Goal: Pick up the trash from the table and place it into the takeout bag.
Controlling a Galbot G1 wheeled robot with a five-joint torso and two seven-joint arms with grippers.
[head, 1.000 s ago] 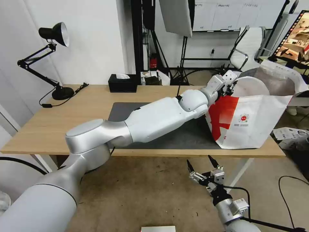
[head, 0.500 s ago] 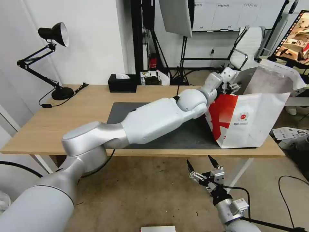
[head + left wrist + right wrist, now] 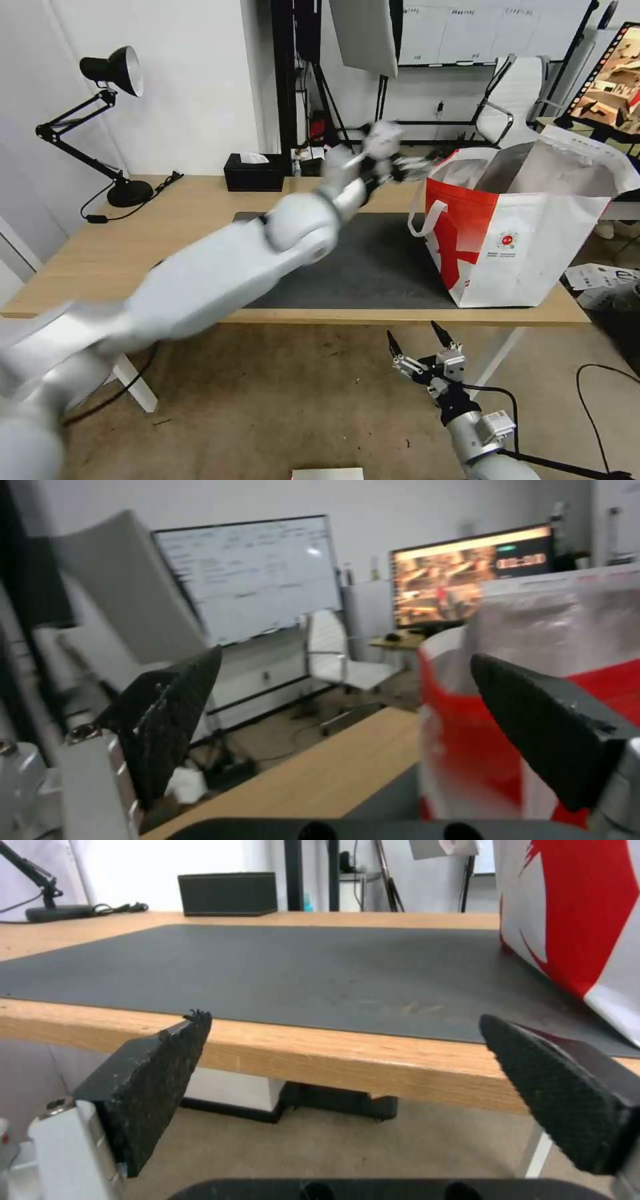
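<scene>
The takeout bag (image 3: 527,247), white and red with a foil lining, stands open at the right end of the table (image 3: 167,227), on the dark grey mat (image 3: 380,267). My left gripper (image 3: 412,165) hovers just left of the bag's rim, blurred by motion. In the left wrist view it (image 3: 347,720) is open and empty, with the bag (image 3: 467,730) right beside it. My right gripper (image 3: 412,331) hangs open below the table's front edge; the right wrist view has it (image 3: 347,1040) level with that edge. The trash is out of view.
A black tissue box (image 3: 253,172) sits at the table's back edge, and a black desk lamp (image 3: 110,70) at the back left. A white office chair (image 3: 517,97) and stands are behind. Cables and papers lie on the floor at right.
My left arm has pulled back from the bag's mouth and swung left. The white round thing at the mouth a second ago is gone from sight. The bag's near side still stands upright.
</scene>
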